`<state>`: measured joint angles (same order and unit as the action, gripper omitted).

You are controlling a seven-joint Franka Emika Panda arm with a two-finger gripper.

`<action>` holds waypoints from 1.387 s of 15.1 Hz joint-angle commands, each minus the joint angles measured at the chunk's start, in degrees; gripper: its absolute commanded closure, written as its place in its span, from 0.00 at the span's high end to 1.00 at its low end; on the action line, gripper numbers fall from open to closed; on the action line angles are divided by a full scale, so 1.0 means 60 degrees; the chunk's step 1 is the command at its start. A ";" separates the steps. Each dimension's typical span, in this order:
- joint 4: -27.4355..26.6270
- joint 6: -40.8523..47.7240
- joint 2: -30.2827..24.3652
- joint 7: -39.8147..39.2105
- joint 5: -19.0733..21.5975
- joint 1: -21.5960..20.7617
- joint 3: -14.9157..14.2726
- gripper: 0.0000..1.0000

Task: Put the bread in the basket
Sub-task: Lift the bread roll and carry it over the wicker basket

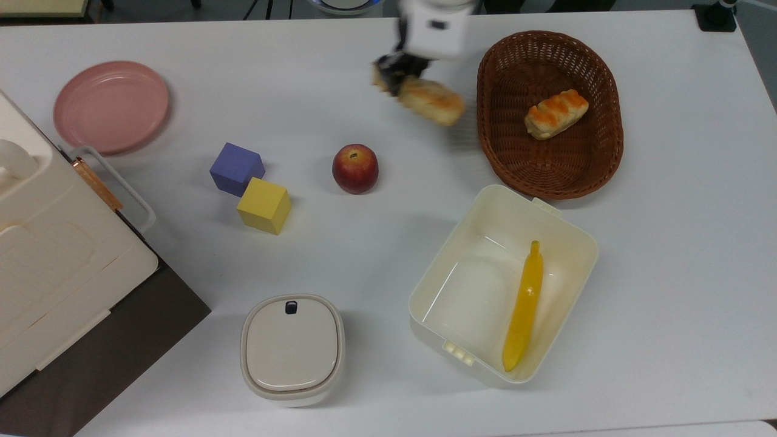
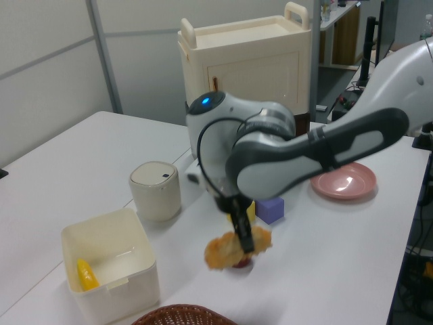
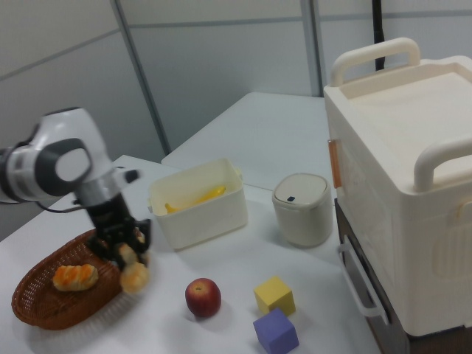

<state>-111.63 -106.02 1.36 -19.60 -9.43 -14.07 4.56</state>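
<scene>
My gripper [image 1: 394, 74] [image 2: 241, 237] [image 3: 127, 247] is shut on one end of the bread [image 1: 430, 101] [image 2: 233, 248] [image 3: 135, 276], a long golden-brown loaf that hangs tilted in the air above the table. In the top view the loaf's free end is just left of the rim of the brown wicker basket [image 1: 549, 167] [image 3: 44, 306] [image 2: 179, 315]. A shorter bun with orange stripes [image 1: 556, 113] [image 3: 74, 277] lies inside the basket.
A red apple [image 1: 355, 168] [image 3: 203, 296], a purple cube [image 1: 237, 168] and a yellow cube [image 1: 264, 205] sit mid-table. A cream plastic box [image 1: 485, 206] holding a banana [image 1: 524, 303] stands below the basket in the top view. A pink plate [image 1: 111, 105], a lidded canister [image 1: 292, 348] and a cream cabinet [image 1: 54, 267] stand at the top view's left.
</scene>
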 commanded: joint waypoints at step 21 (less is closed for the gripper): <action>0.2886 0.0602 0.1137 0.4439 0.0473 -0.1586 -0.0277 1.00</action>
<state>-95.45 -106.72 10.95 6.51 -7.32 -29.81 3.27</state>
